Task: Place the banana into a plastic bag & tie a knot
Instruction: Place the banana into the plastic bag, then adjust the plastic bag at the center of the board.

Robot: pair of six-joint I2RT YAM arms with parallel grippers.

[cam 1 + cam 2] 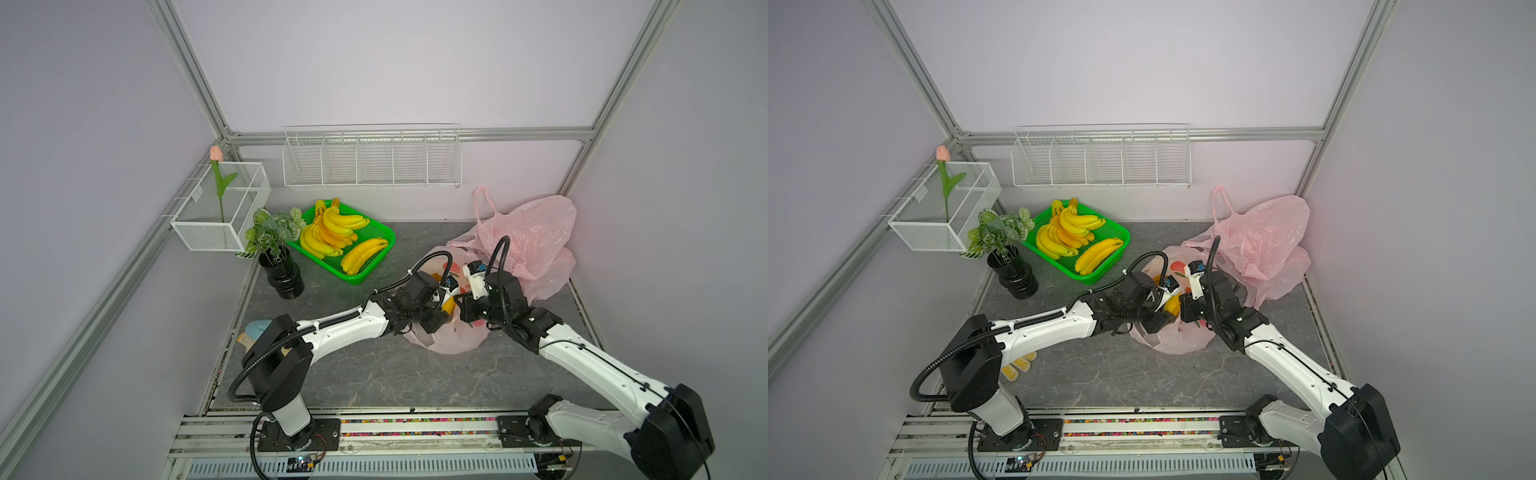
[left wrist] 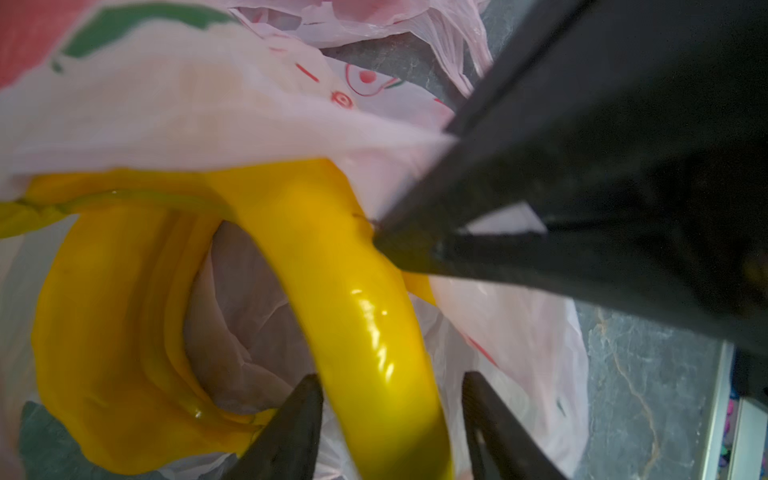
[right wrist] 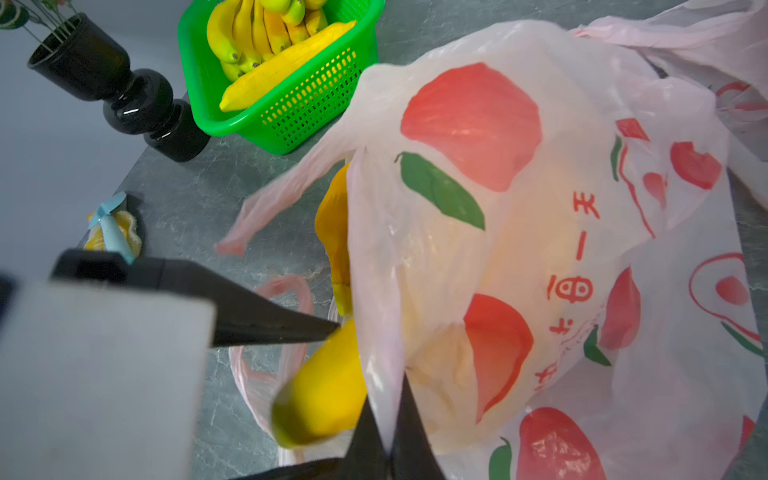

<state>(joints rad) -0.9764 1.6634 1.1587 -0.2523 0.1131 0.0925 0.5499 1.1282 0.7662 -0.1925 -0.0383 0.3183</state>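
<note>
Up close, the left gripper (image 2: 390, 380) has its jaws spread apart, with one finger (image 2: 286, 432) on each side of the banana (image 2: 353, 291). One finger lies just against the yellow skin and a gap shows on the other side, so nothing is clamped. The right gripper (image 3: 386, 399) is pinched closed on the rim of the plastic bag (image 3: 498, 249), with a fold of the thin printed film caught between its jaws. The banana, a glossy curved bunch, sits partly inside the bag's gaping mouth. In the right wrist view one end pokes out bare beside the rim, while more yellow shows through the film. In both top views the two wrists meet over this bag, which lies right of centre on the grey tabletop (image 1: 374, 374), and a patch of yellow is visible between them. Just beyond it, toward the far right corner, a heap of pink bags (image 1: 532, 237) slumps against the wall. Far and left of centre stands a green basket (image 1: 374, 262) holding more bananas (image 1: 332, 232). Just left of that is a black vase (image 1: 286, 278) with a leafy plant in it. A white wire basket (image 1: 208, 237) with a tulip (image 1: 216, 153) hangs on the left wall, and a wire rack (image 1: 372, 162) hangs on the far wall. A yellow knitted cloth (image 1: 1017, 368) lies near the left arm's base.
</note>
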